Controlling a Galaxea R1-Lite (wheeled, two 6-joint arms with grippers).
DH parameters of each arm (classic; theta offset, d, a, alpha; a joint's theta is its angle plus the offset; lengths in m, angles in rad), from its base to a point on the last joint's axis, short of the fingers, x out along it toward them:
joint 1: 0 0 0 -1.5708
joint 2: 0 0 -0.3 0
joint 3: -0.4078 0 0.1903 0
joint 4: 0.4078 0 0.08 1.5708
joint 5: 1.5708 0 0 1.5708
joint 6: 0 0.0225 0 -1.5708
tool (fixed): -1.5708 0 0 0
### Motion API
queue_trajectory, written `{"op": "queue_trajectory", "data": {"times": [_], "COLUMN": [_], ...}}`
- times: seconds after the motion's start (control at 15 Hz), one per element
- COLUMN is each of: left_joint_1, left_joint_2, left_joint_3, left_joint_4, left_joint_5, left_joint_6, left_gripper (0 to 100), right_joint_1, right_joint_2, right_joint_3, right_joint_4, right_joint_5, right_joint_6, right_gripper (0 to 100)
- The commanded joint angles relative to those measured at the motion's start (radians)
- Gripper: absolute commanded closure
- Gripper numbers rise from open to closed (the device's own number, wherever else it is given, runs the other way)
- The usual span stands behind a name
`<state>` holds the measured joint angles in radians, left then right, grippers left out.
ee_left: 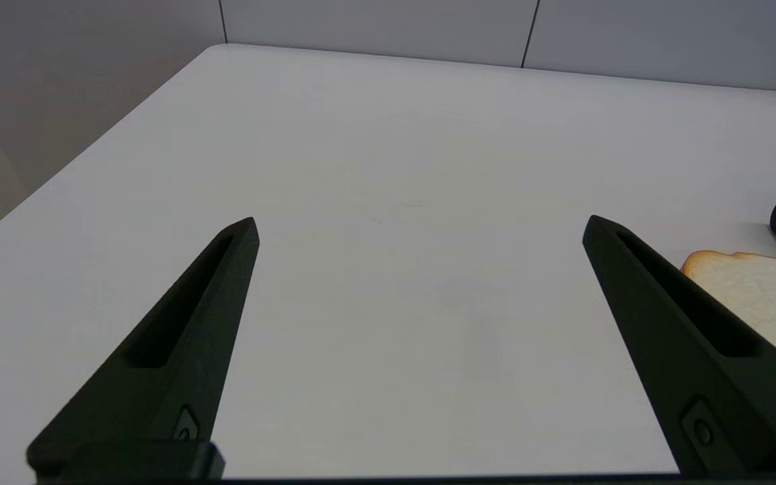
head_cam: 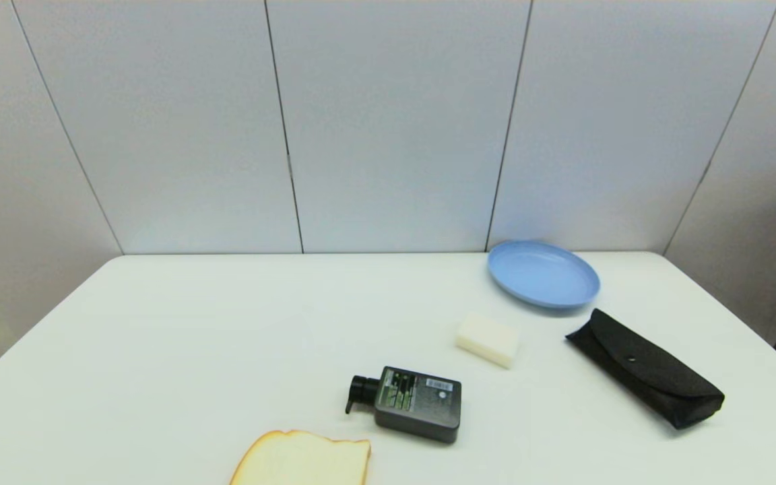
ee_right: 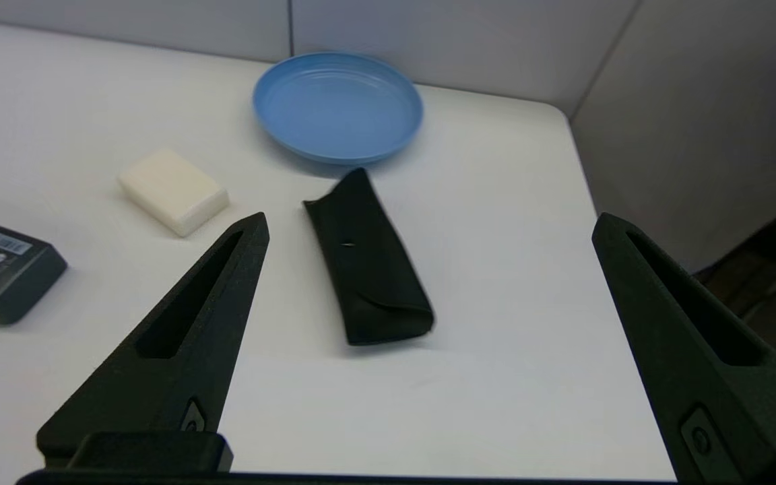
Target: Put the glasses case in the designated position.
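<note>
A white table is seen from above, backed by pale wall panels, and neither arm is caught by the head view. On the robot's left, the left gripper is shown only in its own wrist view, held above a bare stretch of table with its two black fingers spread wide and nothing between them. At the near edge, left of centre, a slice of bread is laid flat; its lower part is cut off by the head view's border, and in the left wrist view one finger covers part of it. Just beyond it, a dark grey pump bottle is laid on its side, label up, pump head pointed to the left; the print on the label cannot be read. Further right, a cream block, possibly soap, is set apart from the bottle. Behind it, near the far wall, a blue plate is placed, nothing on it. On the right side, the glasses case is laid flat on the table, slanted, its far end near the plate's rim without touching, flap shut, small snap visible. The right gripper is held above the table on the case's near side, its jaws opened wide, clear of the case.
</note>
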<state>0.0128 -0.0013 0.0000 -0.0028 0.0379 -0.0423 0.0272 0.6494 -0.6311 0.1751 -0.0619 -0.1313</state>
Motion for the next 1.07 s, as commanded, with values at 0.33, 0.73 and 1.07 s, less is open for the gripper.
{"op": "queue_trajectory", "data": {"times": [0.33,0.73,1.07], "left_joint_1": [0.001,0.0,0.001], "left_joint_2": [0.001,0.001,0.001], "left_joint_3": [0.0,0.0,0.0], "left_joint_4": [-0.002,-0.002,-0.002], "left_joint_5": [0.0,0.0,0.0], "left_joint_6": [-0.001,-0.001,-0.001], "left_gripper": [0,0,0], "right_joint_1": [-0.043,-0.032,-0.032], "right_joint_2": [-0.461,-0.649,-0.649], "right_joint_3": [0.419,0.562,0.633], "right_joint_4": [-0.016,-0.048,-0.236], "right_joint_5": [0.007,0.039,0.048], "right_joint_6": [0.182,0.179,0.242], "right_gripper": [0,0,0]}}
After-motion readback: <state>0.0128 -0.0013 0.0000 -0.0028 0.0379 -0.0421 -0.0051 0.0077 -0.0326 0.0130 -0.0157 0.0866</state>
